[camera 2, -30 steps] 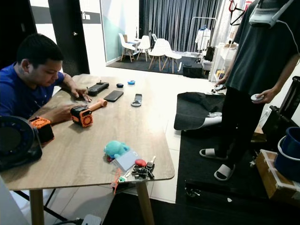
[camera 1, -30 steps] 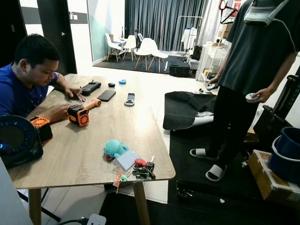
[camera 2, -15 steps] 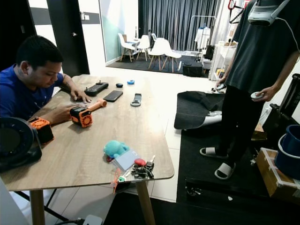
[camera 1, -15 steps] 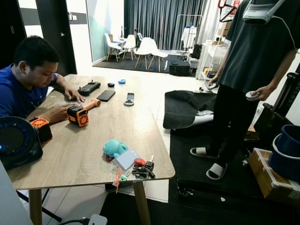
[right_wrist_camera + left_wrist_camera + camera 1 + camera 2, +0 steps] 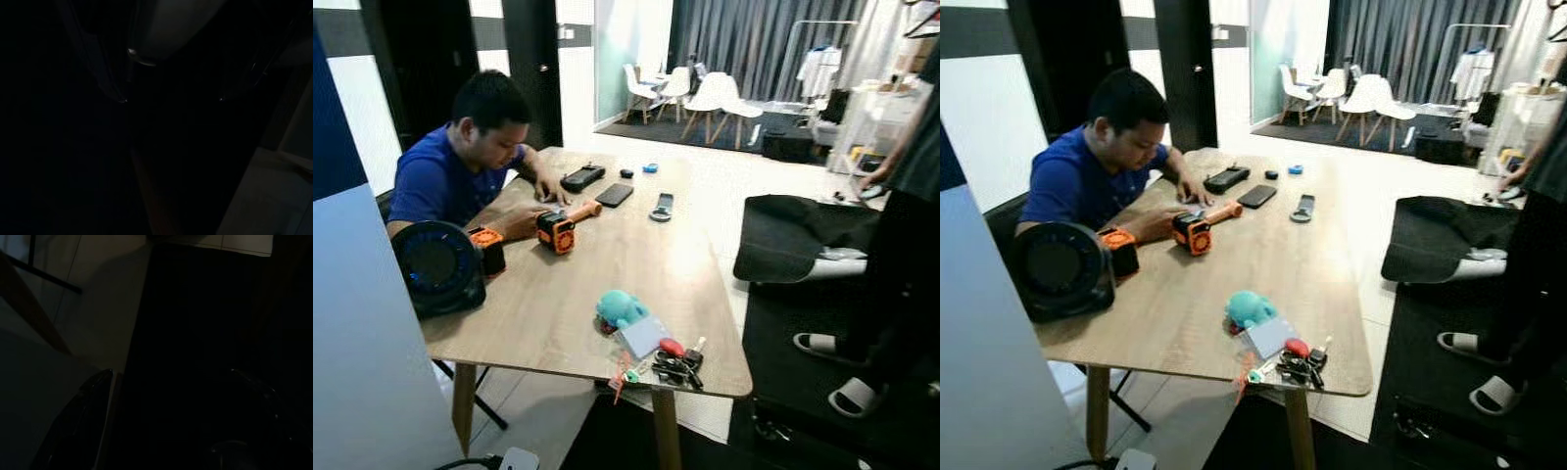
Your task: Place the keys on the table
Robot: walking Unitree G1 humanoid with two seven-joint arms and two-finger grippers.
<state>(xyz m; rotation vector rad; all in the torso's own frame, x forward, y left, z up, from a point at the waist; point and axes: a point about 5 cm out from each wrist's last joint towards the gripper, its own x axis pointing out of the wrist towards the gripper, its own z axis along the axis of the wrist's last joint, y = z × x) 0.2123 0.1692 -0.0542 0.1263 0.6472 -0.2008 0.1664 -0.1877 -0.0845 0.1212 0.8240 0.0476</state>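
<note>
Neither pincer's finger state can be told from the dark wrist views. The camera has swung left since a moment ago; the keys (image 5: 676, 367) already lie near the counter (image 5: 558, 304) edge, so placing looks done.

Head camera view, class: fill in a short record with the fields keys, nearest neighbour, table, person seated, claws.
keys: bunch lying at the table's near right corner
nearest neighbour: red object and a pale card
table: wooden top
person seated: blue shirt, hands by an orange tool
claws: both wrist views very dark, state unclear
</note>
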